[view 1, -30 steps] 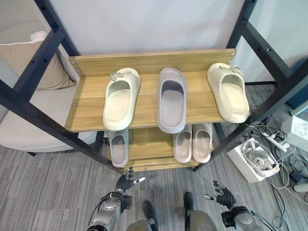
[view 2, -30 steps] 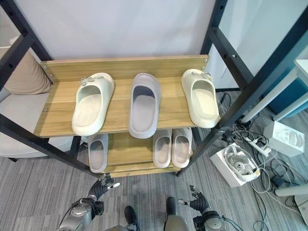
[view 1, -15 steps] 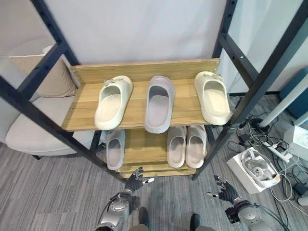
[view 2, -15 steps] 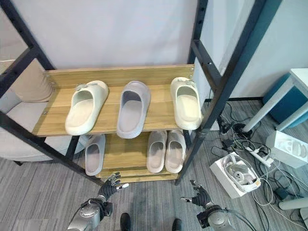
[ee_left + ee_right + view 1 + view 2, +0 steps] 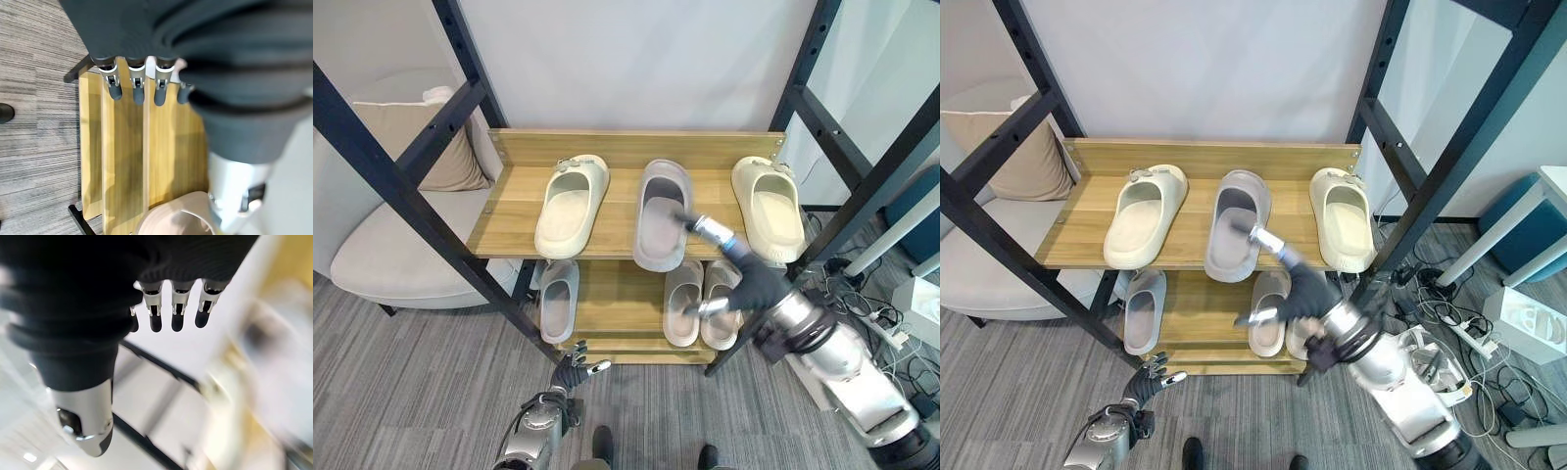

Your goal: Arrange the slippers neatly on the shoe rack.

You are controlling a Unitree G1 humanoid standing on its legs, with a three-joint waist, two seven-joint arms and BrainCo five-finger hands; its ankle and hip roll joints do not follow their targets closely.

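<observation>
Low by the floor, the left hand [image 5: 571,371] hangs with fingers loosely spread, holding nothing. Up goes the right hand [image 5: 1295,291], fingers extended and empty, just before the grey slipper [image 5: 662,212] on the shoe rack [image 5: 509,211], cream slippers [image 5: 570,205] either side. Looks light, squashy foam; pinch the heel rim.

Left hand [image 5: 146,29] open in front of shoe rack [image 5: 122,161]
</observation>
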